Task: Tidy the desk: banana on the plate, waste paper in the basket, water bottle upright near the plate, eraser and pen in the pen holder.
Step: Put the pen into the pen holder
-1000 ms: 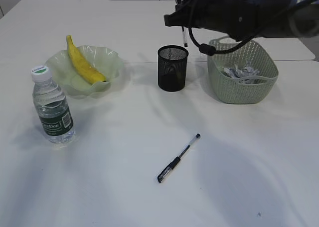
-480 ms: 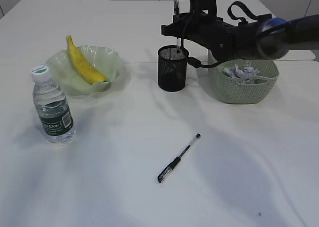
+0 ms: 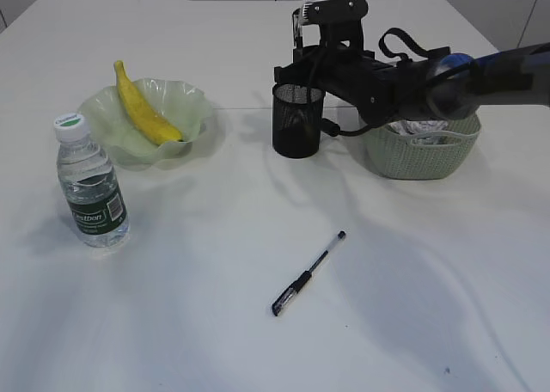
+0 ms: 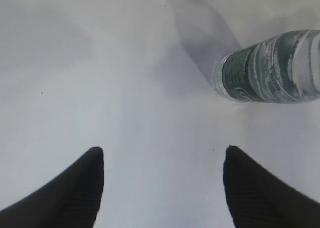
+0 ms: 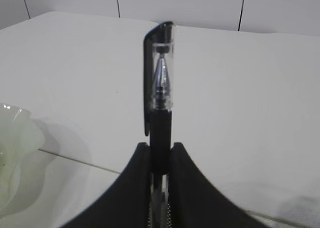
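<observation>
My right gripper (image 3: 304, 69) is shut on a black pen (image 5: 160, 93) and holds it upright in the black mesh pen holder (image 3: 297, 121); the pen's lower end reaches down below the holder's rim. In the right wrist view the jaws (image 5: 160, 146) clamp the pen's grip. A second black pen (image 3: 308, 273) lies on the table in front. The banana (image 3: 142, 108) lies on the green plate (image 3: 191, 95). The water bottle (image 3: 90, 186) stands upright to the plate's front left. Waste paper (image 3: 425, 127) sits in the green basket (image 3: 421, 164). My left gripper (image 4: 162, 150) is open and empty over bare table beside the bottle (image 4: 272, 68). No eraser shows.
The right arm (image 3: 412, 74) stretches across the basket's top toward the holder. The plate's rim shows at the left edge of the right wrist view (image 5: 7, 163). The left arm is out of the exterior view.
My right arm has swung left and come down, bringing the held pen from above and behind the holder into it. The loose pen, bottle and banana have not moved.
</observation>
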`<action>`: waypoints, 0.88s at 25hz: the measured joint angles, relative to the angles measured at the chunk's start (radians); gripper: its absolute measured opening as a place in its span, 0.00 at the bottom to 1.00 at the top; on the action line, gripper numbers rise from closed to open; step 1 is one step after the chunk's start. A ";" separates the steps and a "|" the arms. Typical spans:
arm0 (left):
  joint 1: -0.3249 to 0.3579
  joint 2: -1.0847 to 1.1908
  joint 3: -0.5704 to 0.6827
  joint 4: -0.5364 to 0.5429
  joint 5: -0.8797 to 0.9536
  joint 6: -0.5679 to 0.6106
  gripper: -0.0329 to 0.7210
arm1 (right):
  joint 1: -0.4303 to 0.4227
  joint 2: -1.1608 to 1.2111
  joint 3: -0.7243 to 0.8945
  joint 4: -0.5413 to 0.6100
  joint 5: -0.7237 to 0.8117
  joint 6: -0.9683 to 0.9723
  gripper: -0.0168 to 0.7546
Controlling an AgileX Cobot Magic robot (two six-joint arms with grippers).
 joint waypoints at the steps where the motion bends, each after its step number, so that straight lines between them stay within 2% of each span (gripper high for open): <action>1: 0.000 0.000 0.000 0.002 -0.002 0.000 0.74 | 0.000 0.005 0.000 0.000 0.008 0.000 0.09; 6: 0.000 0.000 0.000 0.004 -0.005 0.000 0.74 | 0.000 0.013 0.000 0.000 0.015 0.004 0.12; 8: 0.000 0.000 0.000 0.004 -0.007 0.000 0.74 | 0.000 0.013 0.000 0.000 0.020 0.004 0.18; 11: 0.000 0.000 0.000 0.004 -0.009 0.000 0.74 | 0.000 0.013 0.000 0.000 0.028 0.004 0.32; 13: 0.000 0.000 0.000 0.004 -0.011 0.000 0.74 | 0.000 0.013 0.000 0.000 0.033 0.004 0.36; 19: 0.000 0.000 0.000 0.004 -0.013 0.000 0.74 | 0.000 0.000 0.000 0.004 0.053 0.004 0.39; 22: 0.000 0.000 0.000 0.006 -0.013 0.000 0.74 | 0.000 -0.047 0.000 0.004 0.119 0.004 0.39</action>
